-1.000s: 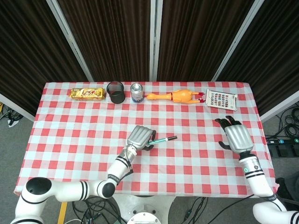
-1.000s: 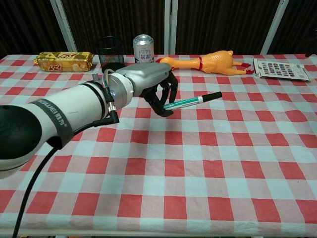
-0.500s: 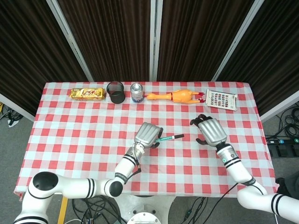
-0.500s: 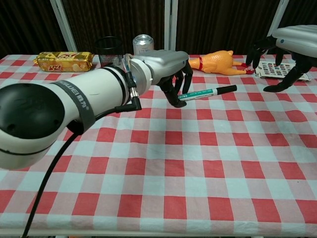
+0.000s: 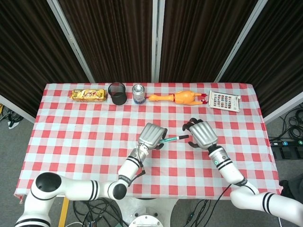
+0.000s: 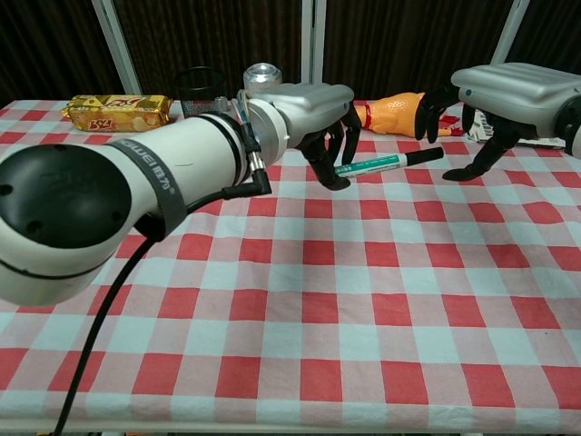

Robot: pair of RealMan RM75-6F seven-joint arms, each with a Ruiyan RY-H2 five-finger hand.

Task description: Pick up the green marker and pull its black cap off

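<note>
Near frame centre, the left hand (image 5: 152,136) holds the slim green marker (image 6: 370,164) above the checked desk (image 5: 71,137). The right hand (image 5: 202,134), fingers spread, has swung in beside its black cap (image 6: 425,156), ready to pull.

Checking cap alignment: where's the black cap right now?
Mid-table in the head view: the black cap tips the green marker held by the left hand, beside the right hand.
</note>
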